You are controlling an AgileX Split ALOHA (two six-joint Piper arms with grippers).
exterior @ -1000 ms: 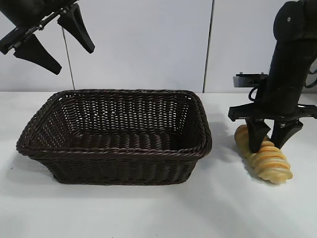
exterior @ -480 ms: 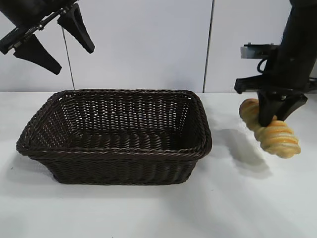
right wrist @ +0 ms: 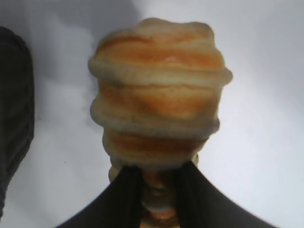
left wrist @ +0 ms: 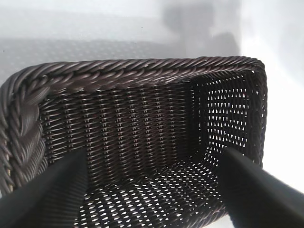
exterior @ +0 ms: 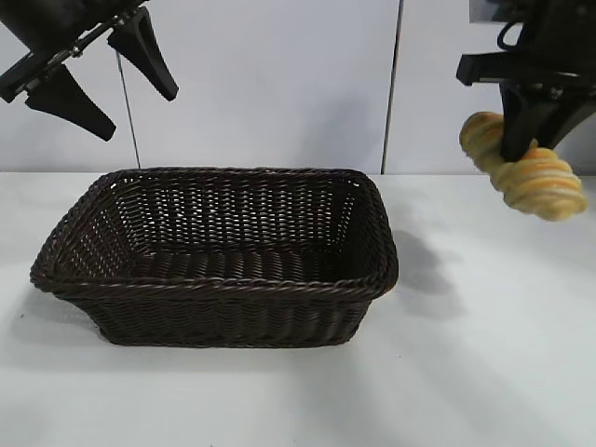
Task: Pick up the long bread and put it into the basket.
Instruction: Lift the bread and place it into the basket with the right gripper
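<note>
Right gripper (exterior: 527, 140) is clamped across the middle of the long bread (exterior: 531, 175), an elongated golden-tan ridged loaf with orange-brown stripes, held tilted in the air to the right of the large dark brown woven wicker basket (exterior: 223, 279) and above rim level. Recommended: carry it sideways over the rim before lowering, keeping the drooping end clear. Left gripper (exterior: 88, 65) hangs spread and empty above the basket's far left corner. The right wrist view alone shows fingers (right wrist: 121, 199) pinching a narrow segment; the left wrist view shows the basket interior; the exterior view shows the white bench (exterior: 484, 372).

dark brown woven basket (exterior: 214, 279), orange-striped tan long bread (exterior: 540, 182)
</note>
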